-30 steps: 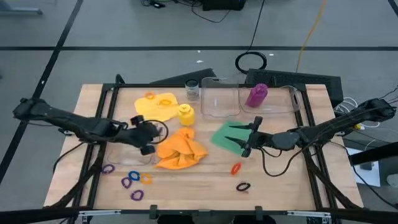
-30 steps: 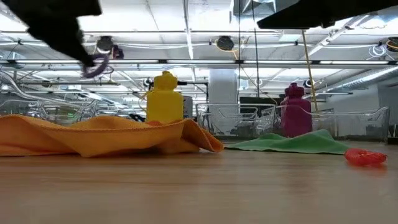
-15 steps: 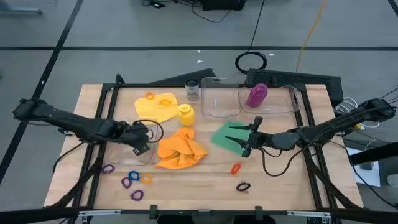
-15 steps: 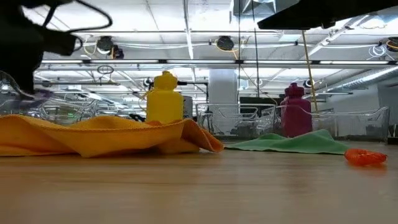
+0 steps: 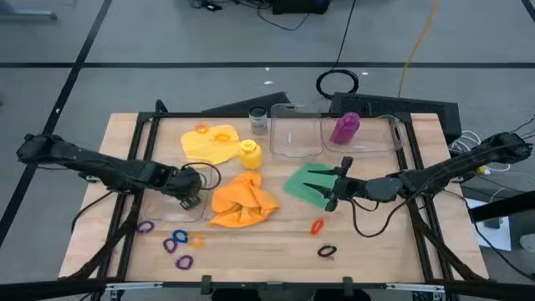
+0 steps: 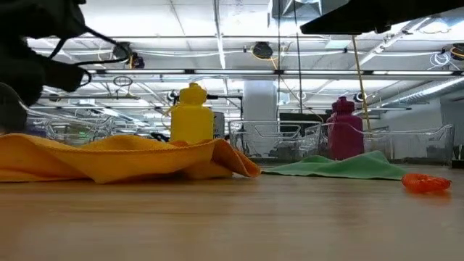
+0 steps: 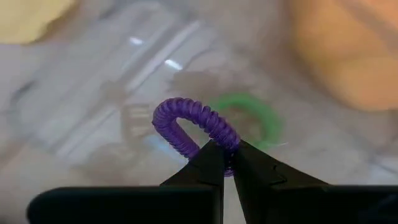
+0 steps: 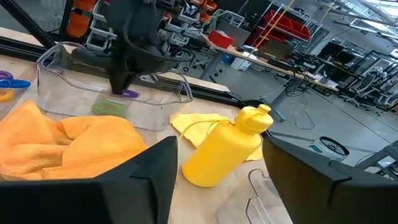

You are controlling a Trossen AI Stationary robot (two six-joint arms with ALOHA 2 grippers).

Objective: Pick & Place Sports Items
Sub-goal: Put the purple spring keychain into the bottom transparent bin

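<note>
Left fingers pinched tight on a purple ring [image 7: 194, 123], right fingers spread over the green cloth [image 5: 308, 182]!

My left gripper [image 7: 225, 163] hangs over a clear box [image 8: 112, 81] with a green ring [image 7: 249, 112] lying in it, just beside the orange cloth [image 5: 242, 199]. My right gripper [image 5: 331, 186] hovers high by the green cloth, 2 fingers apart, nothing held. The yellow bottle [image 5: 249, 152] stands between the orange cloth and the yellow cloth [image 5: 211, 142]; the purple bottle [image 5: 345, 128] sits in a far clear box.
</note>
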